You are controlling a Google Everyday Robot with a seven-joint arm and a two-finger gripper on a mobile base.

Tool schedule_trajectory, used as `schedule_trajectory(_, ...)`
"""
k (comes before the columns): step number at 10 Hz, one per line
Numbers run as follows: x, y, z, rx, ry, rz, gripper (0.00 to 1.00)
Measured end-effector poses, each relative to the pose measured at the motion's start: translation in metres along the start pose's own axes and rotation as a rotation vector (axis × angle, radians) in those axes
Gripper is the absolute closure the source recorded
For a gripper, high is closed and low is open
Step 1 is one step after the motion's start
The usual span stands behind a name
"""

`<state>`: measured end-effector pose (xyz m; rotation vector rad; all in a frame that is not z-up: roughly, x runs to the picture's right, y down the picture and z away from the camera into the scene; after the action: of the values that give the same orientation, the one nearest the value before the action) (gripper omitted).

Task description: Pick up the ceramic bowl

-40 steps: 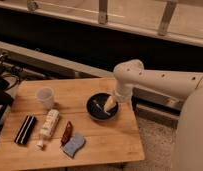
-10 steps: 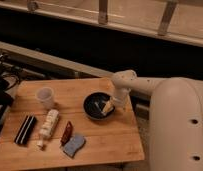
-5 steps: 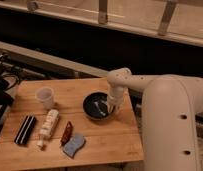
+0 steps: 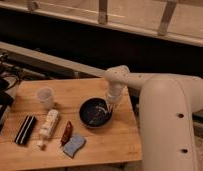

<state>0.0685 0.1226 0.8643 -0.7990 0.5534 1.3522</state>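
The ceramic bowl (image 4: 94, 113) is round, shallow and glossy black with pale reflections inside. It sits on the wooden table (image 4: 120, 142), right of the middle. My gripper (image 4: 109, 105) points down from the white arm (image 4: 160, 95) and is at the bowl's right rim, reaching into its right side. The arm comes in from the right and fills much of that side of the view.
A translucent white cup (image 4: 45, 96) stands at the table's left. In front of it lie a black flat object (image 4: 25, 130), a white bottle (image 4: 48, 125), a dark red packet (image 4: 66, 133) and a blue sponge (image 4: 74, 145). Dark equipment (image 4: 2, 95) is at the left edge.
The arm has swung further over the table and the gripper has come down at the bowl's right rim. The bowl has shifted slightly left. The cup and other items have not moved.
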Motion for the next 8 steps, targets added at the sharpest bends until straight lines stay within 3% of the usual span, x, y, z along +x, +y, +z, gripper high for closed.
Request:
schedule_trajectory(2,-0.002,0.009,-0.02,-0.003,-0.001,-0.015,0.99)
schedule_trajectory(5,-0.011,0.018,-0.033,-0.017,0.0,-0.047,0.99)
schedule_trajectory(8,-0.014,0.03,-0.067,-0.039,-0.01,-0.075,0.99)
